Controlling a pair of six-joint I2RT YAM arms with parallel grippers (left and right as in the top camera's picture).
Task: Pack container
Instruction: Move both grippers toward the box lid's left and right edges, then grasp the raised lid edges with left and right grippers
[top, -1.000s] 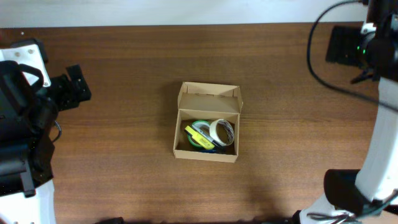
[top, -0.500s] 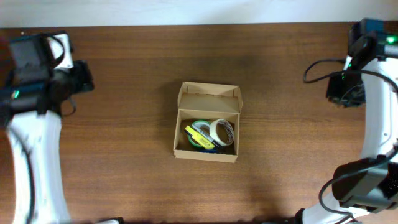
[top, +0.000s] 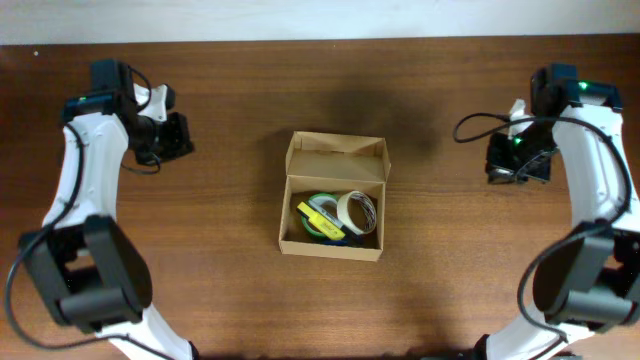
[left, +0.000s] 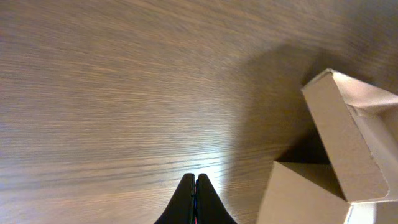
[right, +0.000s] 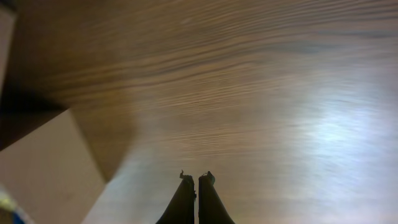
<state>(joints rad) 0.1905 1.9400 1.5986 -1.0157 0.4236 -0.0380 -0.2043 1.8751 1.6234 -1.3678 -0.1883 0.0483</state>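
Dark wood-grain tabletop (top: 200, 260) fills every view, and the container (top: 332, 240), a small tan cardboard box, sits near its middle. Its flap lid (top: 337, 156) stands open on the far side of the container. Inside lie a green tape roll (top: 318, 230) with a yellow strip (top: 316, 214) across it and a white tape roll (top: 357, 210) beside it.

The left gripper (left: 196, 180) hangs well to the left of the container, its two fingers pressed together on nothing. The right gripper (right: 196, 178) hangs well to the right of the container, likewise pinched closed and empty. Neither touches the box.

Judging from the filled interior, what remains is probably folding the lid down. The risks lie there. The box looks light and nothing braces it, so a one-sided push on the flap could slide or turn it across the smooth wood instead of bending the hinge. If the rolls sit higher than the walls, which cannot be told from above, the lid could rest on them and spring back. The lid's side tabs could also catch outside the walls.
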